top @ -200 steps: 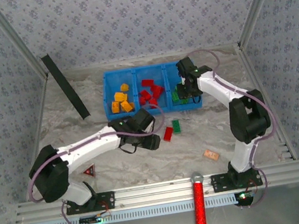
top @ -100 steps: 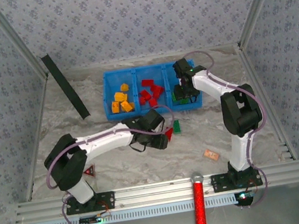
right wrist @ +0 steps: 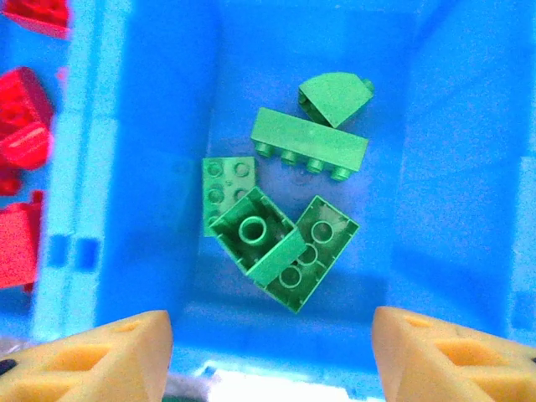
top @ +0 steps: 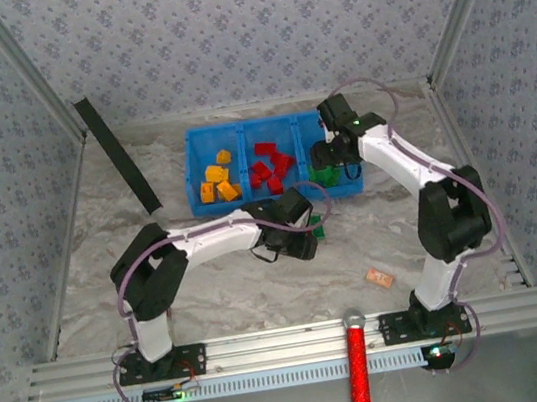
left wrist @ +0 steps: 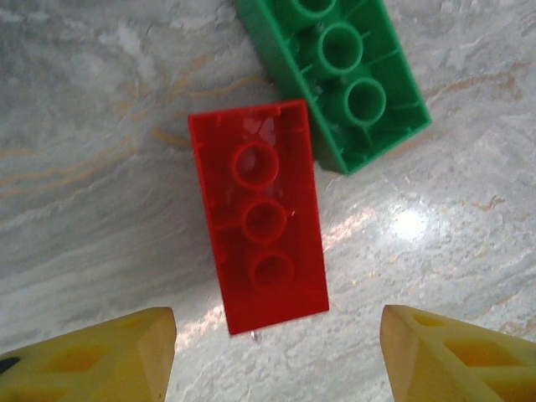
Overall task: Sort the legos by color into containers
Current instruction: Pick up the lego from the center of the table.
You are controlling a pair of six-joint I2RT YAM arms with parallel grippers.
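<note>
A red lego [left wrist: 264, 213] lies hollow side up on the marble table, with a green lego [left wrist: 343, 75] touching its far corner. My left gripper [left wrist: 272, 356] [top: 305, 240] hovers open just above the red one, a finger to either side of its near end and nothing held. In the top view the green lego [top: 317, 222] peeks out beside that gripper. The blue containers [top: 248, 202] hold yellow legos [top: 217, 180] on the left, red ones [top: 268, 166] in the middle and green ones [right wrist: 285, 243] on the right. Over the green compartment my right gripper [right wrist: 272, 356] [top: 326, 160] stands open and empty.
A black bar [top: 118, 155] leans at the back left. A pale peach block [top: 379, 277] lies front right on the table. A red cylinder with a grey cap [top: 358, 369] stands on the front rail. Patterned walls close in both sides.
My left gripper has swept right and now covers the red lego in the top view. My right gripper has opened over the green compartment and shifted slightly.
</note>
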